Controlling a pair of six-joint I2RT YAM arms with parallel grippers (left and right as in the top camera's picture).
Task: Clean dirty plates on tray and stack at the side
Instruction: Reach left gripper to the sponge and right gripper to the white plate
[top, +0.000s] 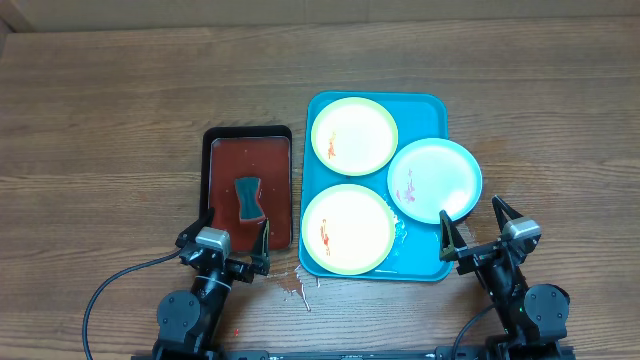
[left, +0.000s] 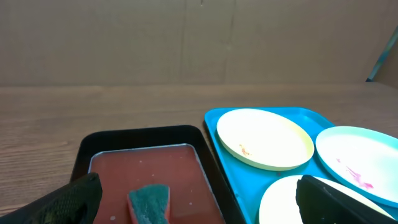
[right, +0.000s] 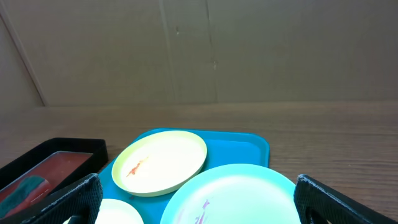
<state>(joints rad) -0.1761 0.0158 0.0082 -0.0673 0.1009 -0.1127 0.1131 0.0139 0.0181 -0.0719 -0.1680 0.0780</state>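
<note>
**Overhead view, both arms at rest at 6 o'clock.** The turquoise tray (top: 425, 110) holds 3 plates. A yellow-green-rimmed plate (top: 354, 135) lies at 11 o'clock and a second yellow-green-rimmed plate (top: 346, 229) at 7 o'clock. A blue-rimmed plate (top: 434, 180) lies at 3 o'clock, its edge reaching past the tray's right rim. All 3 carry red smears, and none is stacked yet.

At 9 o'clock of the tray sits a black-rimmed dark red tray (top: 222, 165) with a teal sponge (top: 248, 198) in it. The left gripper (top: 228, 226) stands spread wide and empty just below the sponge. The right gripper (top: 470, 210) is likewise spread and empty, near the blue-rimmed plate.

**Hazards, as judged.** The plates lie edge to edge, so scrubbing or lifting 1 may drag a neighbour. The overhanging blue-rimmed plate could tip off the rim if pressed at its outer edge. A wet patch (top: 300, 285) on the table suggests slick surfaces, so a pinched plate rim might slip.
</note>
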